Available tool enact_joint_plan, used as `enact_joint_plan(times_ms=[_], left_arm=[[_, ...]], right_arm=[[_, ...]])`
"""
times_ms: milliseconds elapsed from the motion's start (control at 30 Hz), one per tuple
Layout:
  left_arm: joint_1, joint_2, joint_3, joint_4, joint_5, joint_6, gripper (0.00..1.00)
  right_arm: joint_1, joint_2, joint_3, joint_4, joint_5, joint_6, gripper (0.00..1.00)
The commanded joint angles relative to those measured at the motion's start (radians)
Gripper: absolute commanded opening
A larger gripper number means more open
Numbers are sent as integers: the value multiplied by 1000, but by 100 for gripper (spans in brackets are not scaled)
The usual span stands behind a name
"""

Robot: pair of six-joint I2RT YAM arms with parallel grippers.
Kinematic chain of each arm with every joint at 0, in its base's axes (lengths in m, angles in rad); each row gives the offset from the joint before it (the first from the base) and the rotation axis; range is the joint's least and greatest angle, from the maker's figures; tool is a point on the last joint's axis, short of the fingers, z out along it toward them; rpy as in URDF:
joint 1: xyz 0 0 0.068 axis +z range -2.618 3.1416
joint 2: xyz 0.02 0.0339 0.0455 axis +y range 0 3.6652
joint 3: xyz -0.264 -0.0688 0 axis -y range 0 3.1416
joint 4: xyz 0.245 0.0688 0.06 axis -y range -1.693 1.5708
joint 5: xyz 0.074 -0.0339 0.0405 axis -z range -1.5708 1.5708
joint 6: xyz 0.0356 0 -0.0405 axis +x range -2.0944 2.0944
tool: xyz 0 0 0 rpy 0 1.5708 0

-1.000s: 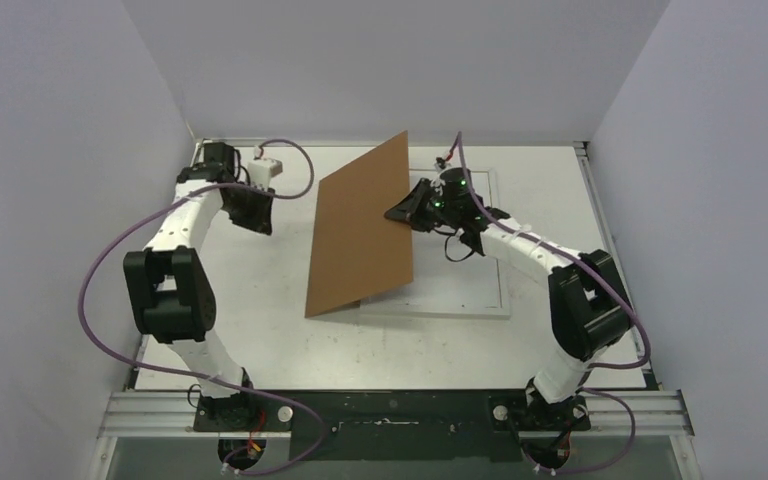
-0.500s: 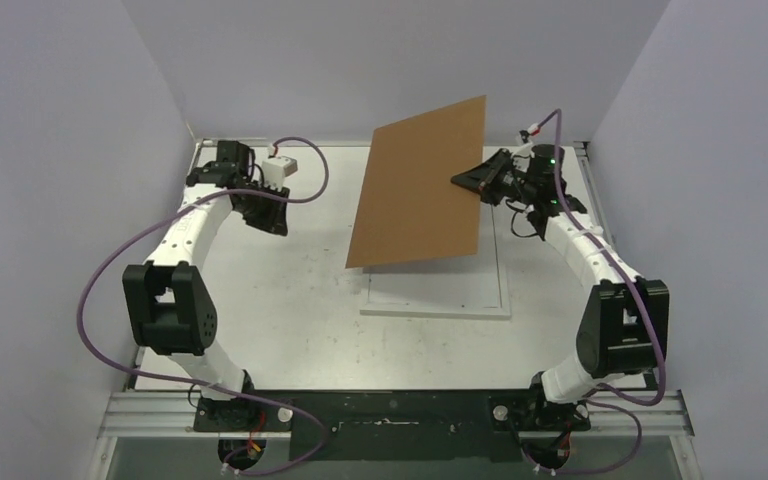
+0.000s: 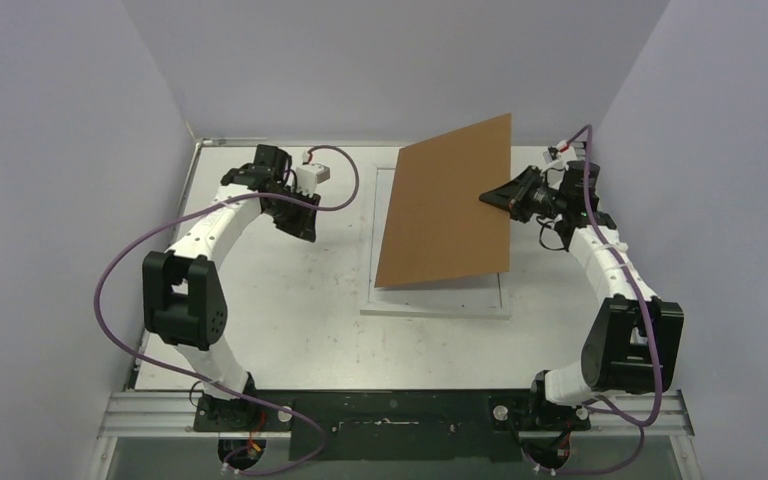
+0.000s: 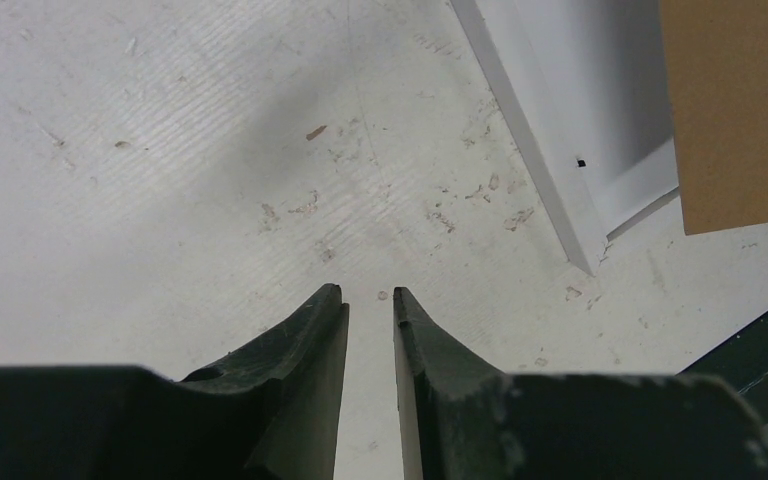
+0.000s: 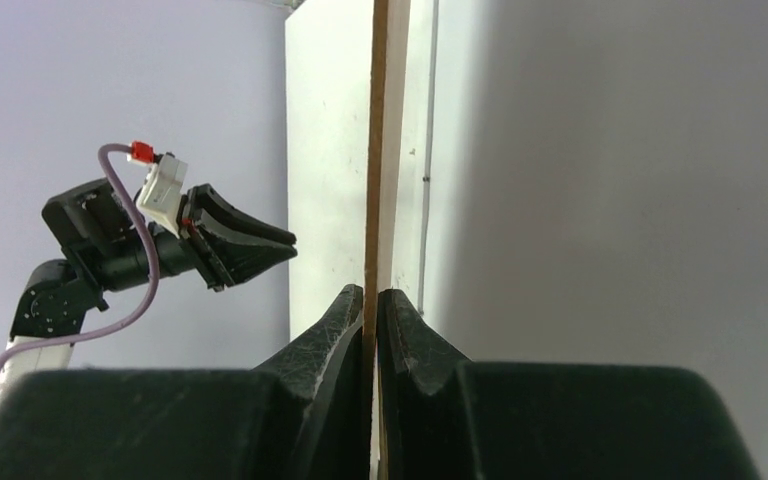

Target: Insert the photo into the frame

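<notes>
— While the right gripper [image 3: 488,198] is clamped on the flat brown rectangular cardboard board [image 3: 445,205], what's under it?
— One thin-edged white rectangular picture frame [image 3: 435,310], lying flat on the white table [image 3: 280,310]. The board is raised and tilted, far edge high, and covers most of the frame. The frame's near edge shows. Can't tell if the board's low corner touches the frame.
— Grip point?
— Board's right edge, pinched between both fingers.
— Left gripper [image 3: 305,232]?
— Hovers over bare table just left of the frame, apart from the board. Jaws stand a narrow gap apart with nothing between them.
— Count?
— Two arms, two grippers, one board, one frame.
</notes>
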Motion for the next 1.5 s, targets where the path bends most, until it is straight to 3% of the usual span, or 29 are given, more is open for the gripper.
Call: enact_joint_plan(times_ms=[0,833,1467], left_arm=[[-26,23,30,48,-1,-24,22],[-32,21,-10,71,-51,-3,21],[-31,8,-30,76,-56,9,21]], right_arm=[[-17,-25,18,27,-101,-72,5],[3,112,-28,233,-164,-50,5],[23,162,-6,177,-150,-105,5]])
